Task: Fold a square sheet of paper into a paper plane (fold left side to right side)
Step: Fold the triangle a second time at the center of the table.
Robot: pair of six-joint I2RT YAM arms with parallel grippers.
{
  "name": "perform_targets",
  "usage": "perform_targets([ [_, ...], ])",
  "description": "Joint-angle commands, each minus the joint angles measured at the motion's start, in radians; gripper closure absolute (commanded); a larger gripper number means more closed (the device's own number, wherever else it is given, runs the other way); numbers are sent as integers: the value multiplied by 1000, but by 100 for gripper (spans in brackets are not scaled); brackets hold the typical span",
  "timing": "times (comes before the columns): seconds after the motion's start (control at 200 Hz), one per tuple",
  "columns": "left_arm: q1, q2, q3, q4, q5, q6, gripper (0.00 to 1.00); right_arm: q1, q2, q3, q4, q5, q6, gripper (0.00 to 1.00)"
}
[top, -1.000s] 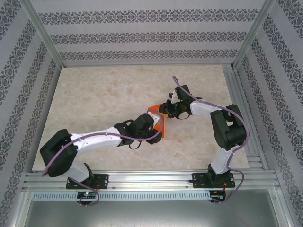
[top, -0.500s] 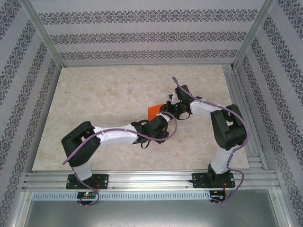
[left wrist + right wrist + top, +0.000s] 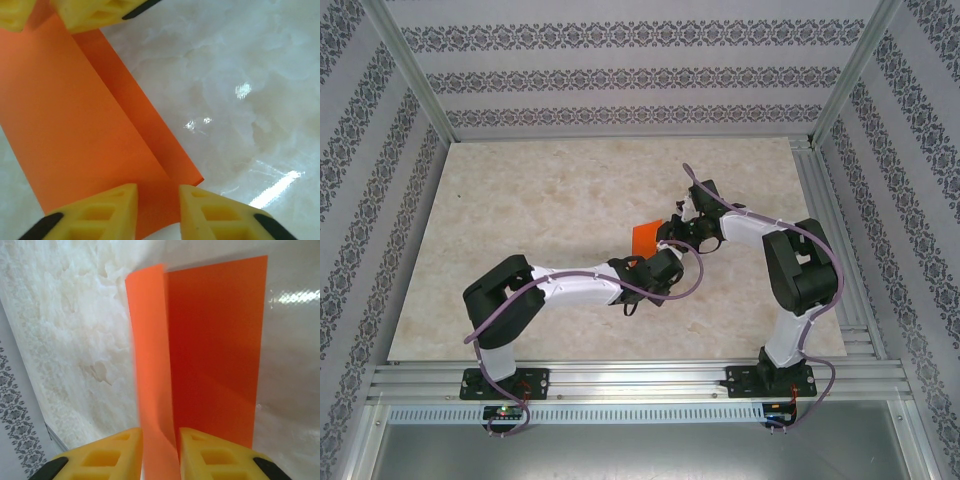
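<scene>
Right claw: fingers a little apart, with a raised flap of the paper plane running up between them. The gap looks wider than one sheet, so I cannot tell whether my pads truly bite. The flap stands off the table, which suggests some hold.

Just beyond the fingertips, the rest of the paper lies flat on the table as a plain orange rectangle. The flap rises from one long edge.

Left claw: fingers narrowly parted with nothing between them, tips over the near end of the sheet. Orange shows through the gap. Whether it presses or hovers is unclear.

From above, the paper is a small orange patch at mid-table, between my two claws.

Progress, my judgement: early. One straight crease runs the length of the sheet. There is no pointed nose, no wings and no centre ridge. The side-to-side fold is half made: the flap is up but not yet laid over or pressed flat, and all the later folds remain.
</scene>
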Motion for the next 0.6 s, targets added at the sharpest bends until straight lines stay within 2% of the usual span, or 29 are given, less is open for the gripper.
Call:
perform_targets([
  [0.0, -12, -37, 25, -46, -23, 13, 78, -8, 16, 28, -18, 21, -33, 74],
  [0.175, -12, -48, 35, -62, -27, 12, 90, -7, 18, 33, -23, 22, -38, 74],
  [0.31, -10, -49, 50, -69, -21, 7, 94, -9, -6, 34, -18, 24, -41, 72],
  [0.595, -8, -57, 65, -61, 18, -10, 94, -76, -163, -34, -7, 21, -38, 53],
])
